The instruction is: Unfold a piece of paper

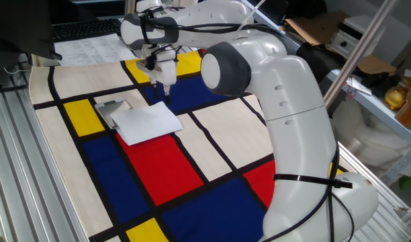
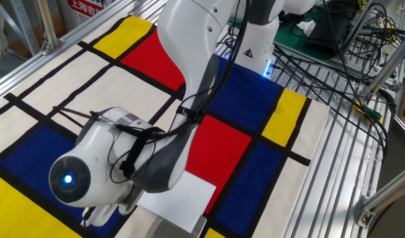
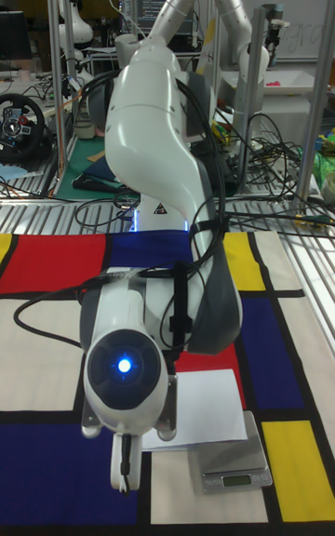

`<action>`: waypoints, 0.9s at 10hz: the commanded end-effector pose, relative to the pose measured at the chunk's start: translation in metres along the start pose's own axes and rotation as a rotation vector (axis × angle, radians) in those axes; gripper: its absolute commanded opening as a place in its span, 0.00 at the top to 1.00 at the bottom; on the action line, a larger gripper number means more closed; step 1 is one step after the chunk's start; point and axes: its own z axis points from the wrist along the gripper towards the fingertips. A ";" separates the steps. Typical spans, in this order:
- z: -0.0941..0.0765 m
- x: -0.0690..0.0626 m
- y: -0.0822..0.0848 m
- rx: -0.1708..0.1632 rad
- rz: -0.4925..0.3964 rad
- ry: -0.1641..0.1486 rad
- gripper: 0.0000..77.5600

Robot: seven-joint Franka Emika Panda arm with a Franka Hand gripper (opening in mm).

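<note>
Folded piece of paper (image 1: 146, 122) lying flat on the red and blue patterned cloth (image 1: 192, 161) of the bench, partly covering a small grey metal plate (image 1: 111, 109), pincer (image 1: 164, 87) hovering just beside the paper's far edge, fingers wide apart, holding nothing.

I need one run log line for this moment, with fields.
phase: approach | gripper: fingers wide apart, above blue cloth beside paper | piece of paper: folded, flat, partly over grey plate | contact: none
</note>
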 end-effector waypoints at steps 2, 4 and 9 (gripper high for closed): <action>0.001 -0.003 0.005 -0.018 -0.029 0.000 0.00; -0.004 -0.004 0.011 -0.016 -0.040 0.005 0.00; 0.002 -0.007 0.012 -0.015 -0.042 0.009 0.00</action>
